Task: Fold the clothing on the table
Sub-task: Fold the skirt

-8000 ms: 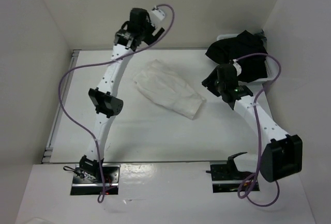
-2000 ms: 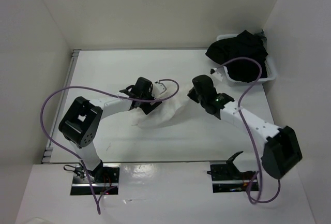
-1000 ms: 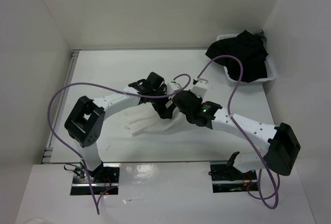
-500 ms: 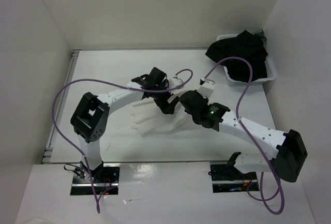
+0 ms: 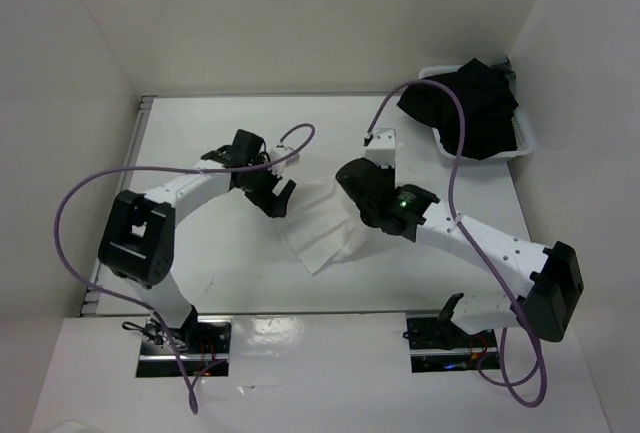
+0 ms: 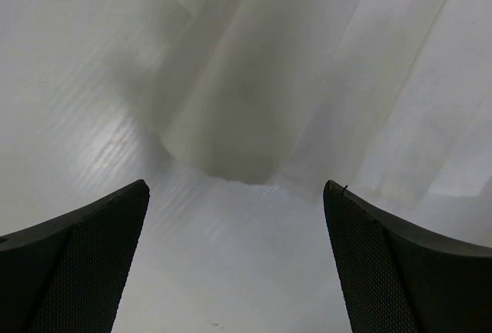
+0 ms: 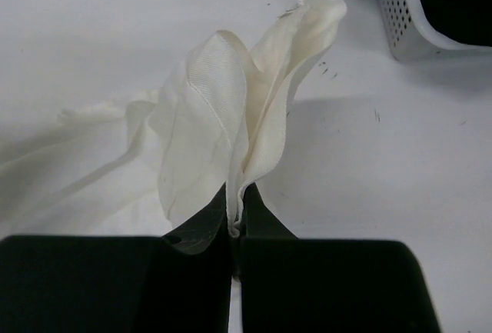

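To the left, the left jaws stand wide apart, low over the worktop [image 5: 190,143], just beside the clothing [image 5: 322,236] with nothing between them. The white clothing lies rumpled mid-worktop, one bunched end held up by the right jaws, clamped tight on it. Far right, a black garment [image 5: 465,103] fills a white bin [image 5: 528,138].

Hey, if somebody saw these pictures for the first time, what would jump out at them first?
The white clothing lies bunched in the middle of the table, one edge pulled up into a pleated peak by the shut right gripper. Beside it, on the left, the left gripper hovers open, holding nothing. In the far right corner a black garment heaps over a white bin.
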You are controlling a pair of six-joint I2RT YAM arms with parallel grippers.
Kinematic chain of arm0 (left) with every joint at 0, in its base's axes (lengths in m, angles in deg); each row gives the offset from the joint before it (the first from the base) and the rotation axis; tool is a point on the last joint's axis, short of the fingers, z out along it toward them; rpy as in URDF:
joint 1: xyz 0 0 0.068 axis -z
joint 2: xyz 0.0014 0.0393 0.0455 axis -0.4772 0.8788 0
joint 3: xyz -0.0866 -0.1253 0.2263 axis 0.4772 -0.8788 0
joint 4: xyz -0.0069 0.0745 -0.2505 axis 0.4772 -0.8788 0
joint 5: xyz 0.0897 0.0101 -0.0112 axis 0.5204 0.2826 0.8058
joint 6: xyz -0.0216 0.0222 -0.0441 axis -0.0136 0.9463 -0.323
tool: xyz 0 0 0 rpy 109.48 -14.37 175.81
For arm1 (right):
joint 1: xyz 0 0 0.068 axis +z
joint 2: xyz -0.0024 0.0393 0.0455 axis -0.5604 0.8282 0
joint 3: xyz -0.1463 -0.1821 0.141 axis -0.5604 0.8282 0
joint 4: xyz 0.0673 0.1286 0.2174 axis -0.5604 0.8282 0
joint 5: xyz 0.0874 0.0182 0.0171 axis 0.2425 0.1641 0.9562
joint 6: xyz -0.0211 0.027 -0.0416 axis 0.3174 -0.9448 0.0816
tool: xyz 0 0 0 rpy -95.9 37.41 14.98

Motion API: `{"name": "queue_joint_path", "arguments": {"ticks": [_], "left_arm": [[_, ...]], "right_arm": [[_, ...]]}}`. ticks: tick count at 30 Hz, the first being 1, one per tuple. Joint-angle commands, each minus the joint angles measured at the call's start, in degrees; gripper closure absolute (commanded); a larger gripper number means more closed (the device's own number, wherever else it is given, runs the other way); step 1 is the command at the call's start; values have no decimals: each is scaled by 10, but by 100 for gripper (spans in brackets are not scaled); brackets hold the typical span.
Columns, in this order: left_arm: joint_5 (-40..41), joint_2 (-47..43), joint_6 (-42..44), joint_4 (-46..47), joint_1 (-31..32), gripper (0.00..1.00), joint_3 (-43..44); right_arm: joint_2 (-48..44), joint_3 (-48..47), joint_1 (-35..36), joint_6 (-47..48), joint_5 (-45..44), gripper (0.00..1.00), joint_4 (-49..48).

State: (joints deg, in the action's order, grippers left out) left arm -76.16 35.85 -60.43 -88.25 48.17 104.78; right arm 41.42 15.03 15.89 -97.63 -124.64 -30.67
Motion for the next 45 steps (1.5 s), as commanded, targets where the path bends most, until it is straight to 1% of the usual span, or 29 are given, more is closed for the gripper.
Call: {"name": "queue_joint_path", "arguments": {"ticks": [1, 5, 6, 8, 9, 10, 11, 13, 14, 18, 22, 23, 24, 25, 28, 29, 30, 31, 32, 33, 34, 35, 36, 39, 41, 44, 45], "left_arm": [[-1, 41, -15, 41, 7, 0, -2], [-24, 81, -15, 58, 7, 0, -15], [-30, 89, -15, 63, 7, 0, -15], [-25, 109, -15, 71, 14, 5, -20], [-25, 110, -15, 84, 14, 12, -21], [-25, 116, -15, 91, 14, 23, -26], [-25, 122, -15, 91, 14, 27, -20], [-58, 127, -3, 78, 14, 35, -13], [-65, 132, 2, 78, 14, 40, -13], [-71, 132, -3, 78, 20, 42, -7], [-76, 143, -8, 73, 14, 45, -2], [-81, 151, -8, 68, 7, 45, 7], [-81, 158, -14, 68, 2, 45, 15], [-81, 158, -14, 62, 2, 46, 16], [-81, 163, -24, 55, 2, 46, 23], [-68, 163, -24, 54, 2, 46, 23], [-60, 155, -24, 54, 2, 43, 23], [-53, 149, -24, 49, -4, 42, 23], [-45, 149, -24, 49, -4, 40, 23], [-25, 142, -32, 49, -9, 40, 23], [-17, 135, -32, 43, -16, 38, 18], [-10, 127, -37, 43, -16, 38, 18], [5, 122, -37, 43, -23, 38, 18], [23, 96, -37, 38, -29, 35, 5], [23, 88, -37, 38, -29, 35, 5], [57, 77, -51, 32, -29, 32, 5], [66, 77, -51, 32, -29, 32, 5]], "right_arm": [[22, -30, 33, 61, -22, 100, -36], [62, -30, 79, 61, -9, 100, -51], [72, -30, 101, 46, -9, 100, -51], [94, -35, 122, 45, -3, 100, -51], [100, -35, 135, 51, -3, 100, -62], [105, -35, 158, 58, -3, 100, -72], [110, -35, 166, 66, 12, 100, -93], [127, -50, 179, 95, 34, 100, -116], [133, -50, 179, 108, 58, 100, -143], [181, -75, 194, 146, 109, 100, -197], [205, -75, 206, 136, 156, 100, -218], [205, -66, 206, 136, 172, 100, -227], [211, -61, 206, 136, 208, 100, -246], [225, -61, 206, 136, 220, 100, -252], [261, -66, 211, 136, 228, 99, -252], [283, -66, 211, 136, 228, 99, -252], [293, -66, 211, 136, 228, 99, -252], [302, -66, 211, 136, 228, 92, -252], [309, -66, 211, 136, 234, 88, -252], [315, -66, 211, 130, 234, 81, -252], [315, -66, 211, 121, 241, 52, -252], [307, -66, 211, 121, 241, 38, -252], [302, -66, 211, 114, 248, 31, -252], [263, -75, 211, 114, 260, 20, -245], [254, -87, 211, 114, 260, 19, -230], [203, -99, 211, 114, 254, 17, -213], [173, -99, 211, 96, 246, 17, -212]]}}
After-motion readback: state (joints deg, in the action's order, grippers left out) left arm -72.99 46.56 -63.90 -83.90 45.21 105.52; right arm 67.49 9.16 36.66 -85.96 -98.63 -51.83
